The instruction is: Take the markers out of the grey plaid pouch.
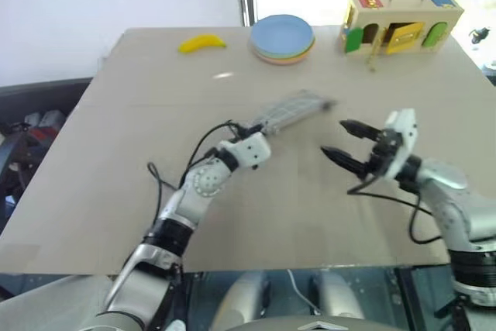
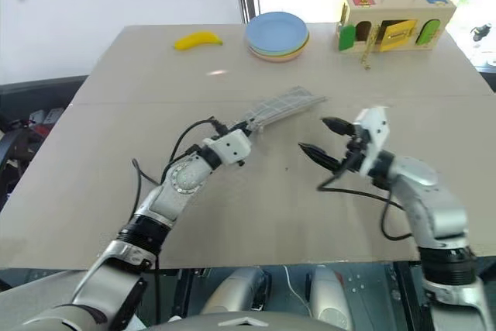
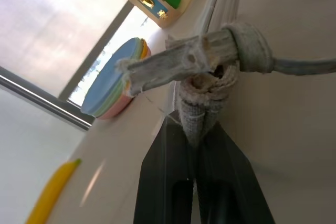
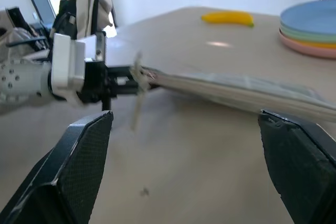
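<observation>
Left fingers (image 3: pixel 173 182) clamped on end of pouch (image 1: pixel 291 110); right gripper (image 1: pixel 341 139) spread wide just beside its far end.

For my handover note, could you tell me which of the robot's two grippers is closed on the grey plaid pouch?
The left gripper: its fingers are pinched on one end of the grey plaid pouch. The right gripper stands open beside it, holding nothing.

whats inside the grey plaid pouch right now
Can't be seen. The grey plaid pouch is held by one end in the shut left end effector, and its fabric covers whatever it holds. No markers show outside it.
</observation>
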Action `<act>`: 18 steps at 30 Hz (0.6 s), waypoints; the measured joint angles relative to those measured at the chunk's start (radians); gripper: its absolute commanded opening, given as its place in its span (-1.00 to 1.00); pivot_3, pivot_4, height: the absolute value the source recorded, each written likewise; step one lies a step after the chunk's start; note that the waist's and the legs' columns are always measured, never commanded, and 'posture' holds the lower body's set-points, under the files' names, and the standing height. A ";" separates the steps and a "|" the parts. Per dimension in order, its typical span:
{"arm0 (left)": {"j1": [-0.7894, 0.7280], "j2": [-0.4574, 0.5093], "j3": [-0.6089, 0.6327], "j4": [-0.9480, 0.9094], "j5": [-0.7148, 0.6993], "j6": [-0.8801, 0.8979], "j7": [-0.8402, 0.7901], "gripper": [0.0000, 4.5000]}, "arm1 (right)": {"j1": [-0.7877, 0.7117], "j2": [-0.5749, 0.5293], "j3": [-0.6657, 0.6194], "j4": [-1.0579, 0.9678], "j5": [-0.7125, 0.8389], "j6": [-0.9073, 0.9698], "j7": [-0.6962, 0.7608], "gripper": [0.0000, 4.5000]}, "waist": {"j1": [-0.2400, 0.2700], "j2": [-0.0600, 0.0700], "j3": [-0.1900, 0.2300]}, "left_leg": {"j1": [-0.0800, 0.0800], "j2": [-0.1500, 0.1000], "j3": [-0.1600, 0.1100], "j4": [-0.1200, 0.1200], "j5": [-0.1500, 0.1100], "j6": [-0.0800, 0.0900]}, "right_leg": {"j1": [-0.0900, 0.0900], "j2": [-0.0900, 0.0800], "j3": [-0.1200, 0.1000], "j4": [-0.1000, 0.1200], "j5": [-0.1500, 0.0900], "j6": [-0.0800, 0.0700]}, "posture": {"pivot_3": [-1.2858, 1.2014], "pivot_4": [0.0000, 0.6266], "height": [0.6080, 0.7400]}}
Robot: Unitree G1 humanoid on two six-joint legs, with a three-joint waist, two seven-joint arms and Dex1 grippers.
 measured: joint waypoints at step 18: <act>0.009 -0.123 0.030 -0.134 -0.073 0.241 -0.039 -0.97 | -0.069 0.101 0.185 0.097 -0.179 0.010 -0.103 1.00 | -0.019 0.000 0.000 | 0.000 0.000 -0.001 0.001 0.000 0.000 | 0.000 0.000 -0.001 0.000 0.000 0.000 | 0.03 -0.52 1.00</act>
